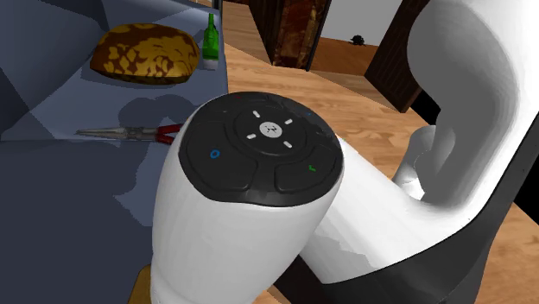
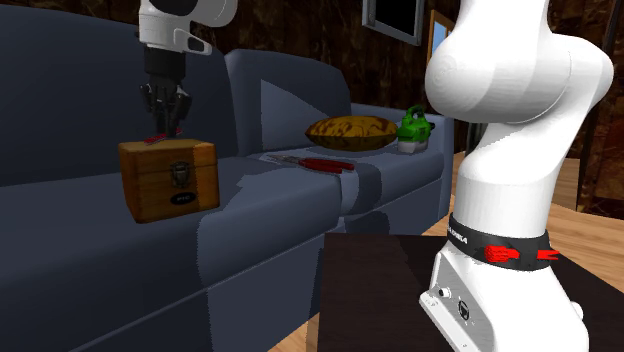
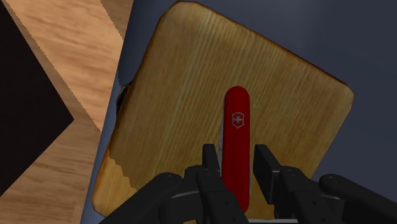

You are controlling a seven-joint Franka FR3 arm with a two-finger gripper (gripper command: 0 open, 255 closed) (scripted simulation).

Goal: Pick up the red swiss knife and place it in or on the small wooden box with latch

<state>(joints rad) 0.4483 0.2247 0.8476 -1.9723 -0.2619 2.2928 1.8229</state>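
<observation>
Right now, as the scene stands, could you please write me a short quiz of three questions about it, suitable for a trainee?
1. True or false: the red knife is over the lid of the wooden box.
2. What stands next to the brown loaf?
A. a green bottle
B. a white mug
C. a stack of books
3. Fill the gap: the wooden box stands on a dark blue ____.

Key: 1 true; 2 A; 3 sofa.
</observation>
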